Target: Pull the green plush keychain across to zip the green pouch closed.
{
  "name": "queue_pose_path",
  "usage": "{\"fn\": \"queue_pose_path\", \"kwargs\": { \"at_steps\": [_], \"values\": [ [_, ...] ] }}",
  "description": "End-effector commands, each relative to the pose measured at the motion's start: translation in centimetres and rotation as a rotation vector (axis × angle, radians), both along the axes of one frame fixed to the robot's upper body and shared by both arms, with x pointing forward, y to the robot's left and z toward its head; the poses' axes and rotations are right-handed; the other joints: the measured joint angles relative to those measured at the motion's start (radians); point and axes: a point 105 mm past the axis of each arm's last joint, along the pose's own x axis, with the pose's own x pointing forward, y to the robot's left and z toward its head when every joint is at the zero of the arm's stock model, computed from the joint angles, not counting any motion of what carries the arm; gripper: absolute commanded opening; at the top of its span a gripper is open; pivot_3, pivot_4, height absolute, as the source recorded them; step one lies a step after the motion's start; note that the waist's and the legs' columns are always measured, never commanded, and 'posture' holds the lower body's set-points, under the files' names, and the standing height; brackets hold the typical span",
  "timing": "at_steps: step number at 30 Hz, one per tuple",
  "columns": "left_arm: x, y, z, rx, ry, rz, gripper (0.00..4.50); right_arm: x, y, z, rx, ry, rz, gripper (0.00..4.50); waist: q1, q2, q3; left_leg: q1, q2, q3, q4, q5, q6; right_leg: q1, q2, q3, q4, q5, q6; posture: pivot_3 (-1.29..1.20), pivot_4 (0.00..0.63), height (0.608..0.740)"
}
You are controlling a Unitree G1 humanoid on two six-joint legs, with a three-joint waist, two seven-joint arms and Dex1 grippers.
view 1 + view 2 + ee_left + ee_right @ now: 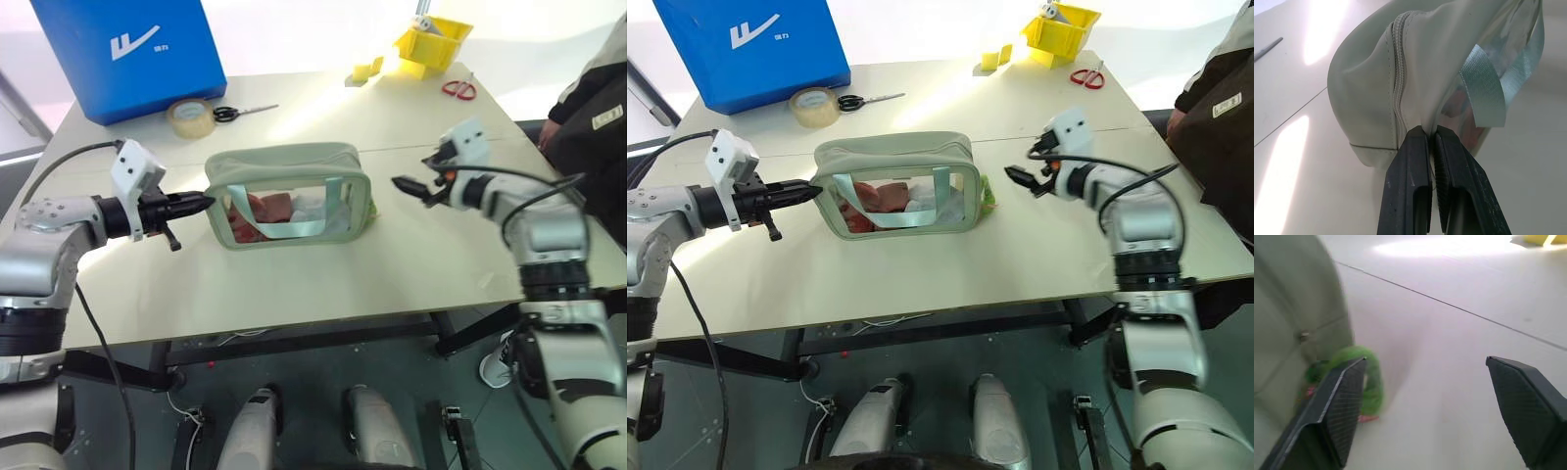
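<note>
Beige tape roll [191, 117] and scissors [240, 112] lie behind green pouch [284, 162]

Bare table [411, 255] beside green pouch [284, 166]

Blue box [132, 54], far left of the table: you had a white slanted logo mark on its front, with tiny white characters beside it that were too small to read.
Person's dark sleeve [1227, 106], far right: you had a small pale label there, its print unreadable.
</note>
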Motion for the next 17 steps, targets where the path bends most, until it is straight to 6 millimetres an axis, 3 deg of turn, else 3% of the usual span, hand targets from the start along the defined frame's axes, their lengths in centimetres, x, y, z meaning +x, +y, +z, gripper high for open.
{"fn": "queue_pose_path", "kwargs": {
  "at_steps": [1,2,3,4,6,10,15,17],
  "values": [
    [-0.1,0.5,1.0,-0.001,-0.031,0.003,0.0,-4.1,2.7,4.0,0.023,-0.034,0.339,4.04,-0.002,0.0,0.0,0.0,0.0,0.0,0.0,0.0,0.0,0.0,0.0,0.0,0.0,0.0,0.0,0.0,0.15,0.74],
    [0.0,0.6,1.3,-0.028,-0.028,0.002,0.75,-5.2,3.2,4.2,0.008,-0.015,0.407,4.1,-0.003,0.0,0.0,0.0,0.0,0.0,0.0,0.0,0.001,0.0,0.0,0.0,0.0,0.0,0.0,0.0,0.15,0.74],
    [-0.1,0.6,1.6,-0.051,-0.021,-0.002,1.03,-6.0,3.7,4.3,-0.005,-0.001,0.458,4.1,-0.004,0.0,0.0,0.0,0.0,0.0,0.0,0.0,0.001,0.0,0.0,0.0,0.0,0.0,0.0,0.0,0.15,0.74],
    [-0.4,0.7,1.8,-0.068,-0.006,-0.019,1.6,-6.7,4.3,4.4,-0.003,0.007,0.5,4.1,-0.005,0.0,0.0,0.0,0.0,0.0,0.0,0.0,0.001,0.0,0.0,0.0,0.0,0.0,0.0,0.0,0.15,0.74],
    [-0.8,0.8,2.2,-0.089,0.014,-0.037,2.59,-7.3,5.1,4.6,0.003,0.003,0.529,4.1,-0.007,0.0,0.0,0.0,0.0,0.0,0.001,-0.001,0.001,0.0,0.0,0.0,0.0,0.0,0.0,0.0,0.15,0.74],
    [-1.2,3.1,4.7,-0.193,0.012,0.036,4.47,-7.6,6.4,4.5,0.011,-0.025,0.537,4.1,-0.007,0.0,0.001,-0.001,0.0,0.0,0.001,-0.001,0.0,-0.001,-0.001,0.0,0.0,0.0,-0.001,0.0,0.15,0.74],
    [-2.9,5.1,7.4,-0.216,-0.014,0.083,4.47,-7.9,6.0,4.9,0.013,-0.04,0.511,4.1,0.002,0.0,0.001,-0.004,0.0,0.0,0.0,-0.001,0.0,-0.002,-0.002,0.0,-0.004,0.0,-0.001,0.0,0.15,0.74],
    [-3.5,5.7,7.6,-0.167,-0.026,0.11,4.47,-7.8,5.7,5.1,0.023,-0.048,0.489,4.1,0.003,0.0,0.001,-0.006,0.0,0.0,0.0,-0.001,0.001,-0.003,-0.002,0.0,-0.007,0.0,-0.001,0.0,0.15,0.74]
  ]
}}
